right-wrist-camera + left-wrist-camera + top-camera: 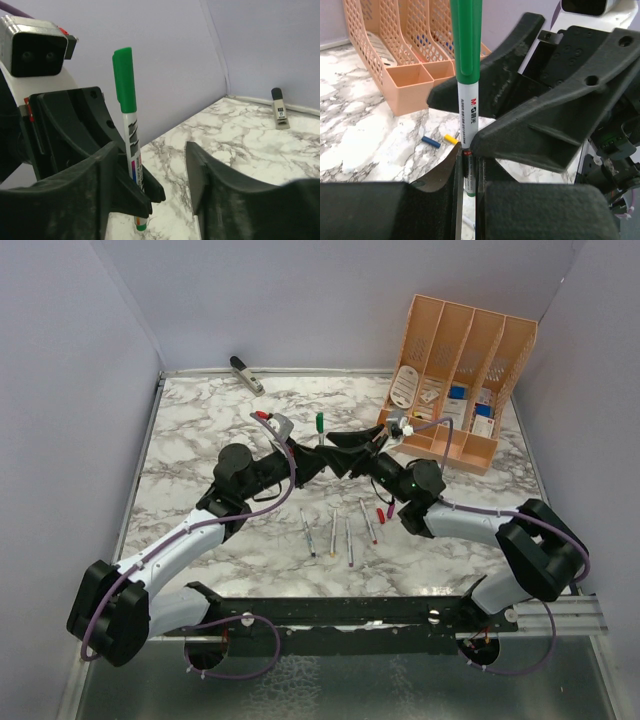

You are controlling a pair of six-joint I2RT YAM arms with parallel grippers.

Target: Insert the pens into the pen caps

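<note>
The green-capped pen [468, 107] stands upright, long axis vertical, above the mid-tabletop [200, 420], clamped at its lower end in the left gripper [468, 165], while the right gripper [165, 165], spread wide and holding nothing, sits around it, fingertips on either side of the barrel.

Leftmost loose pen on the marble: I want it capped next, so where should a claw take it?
Probably mid-barrel on the leftmost pen, straight down from above, closing across its width. It lies flat, thin and long, with a gap to the next pen.
</note>
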